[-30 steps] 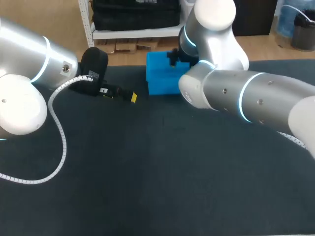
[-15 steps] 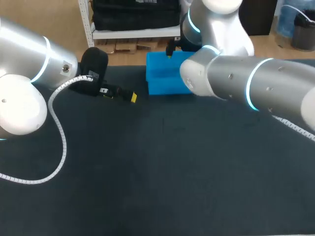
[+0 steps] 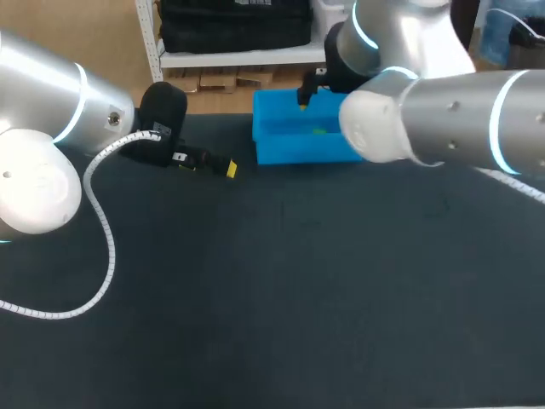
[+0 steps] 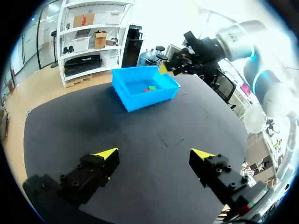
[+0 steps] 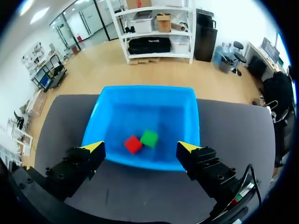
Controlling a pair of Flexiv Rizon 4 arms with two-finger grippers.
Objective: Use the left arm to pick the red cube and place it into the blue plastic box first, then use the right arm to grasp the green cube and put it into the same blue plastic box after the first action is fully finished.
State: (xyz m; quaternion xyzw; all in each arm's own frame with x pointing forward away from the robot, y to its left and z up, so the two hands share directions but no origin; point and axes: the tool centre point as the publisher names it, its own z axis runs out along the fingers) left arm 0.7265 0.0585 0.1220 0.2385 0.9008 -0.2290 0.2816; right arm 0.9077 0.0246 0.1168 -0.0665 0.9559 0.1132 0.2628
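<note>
Right claw (image 5: 141, 147) hangs wide and empty over the box (image 5: 145, 87). Green cube (image 5: 149, 138) lies beside red cube (image 5: 133, 144) inside, so both deliveries look done.

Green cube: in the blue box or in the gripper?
In: the green cube lies inside the blue box beside the red cube; right gripper open.

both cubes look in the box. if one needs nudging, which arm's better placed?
Right, likely. The right gripper hangs open over the blue box, red cube and green cube just ahead of its fingers. The left gripper, also open, sits well back from the box.
</note>
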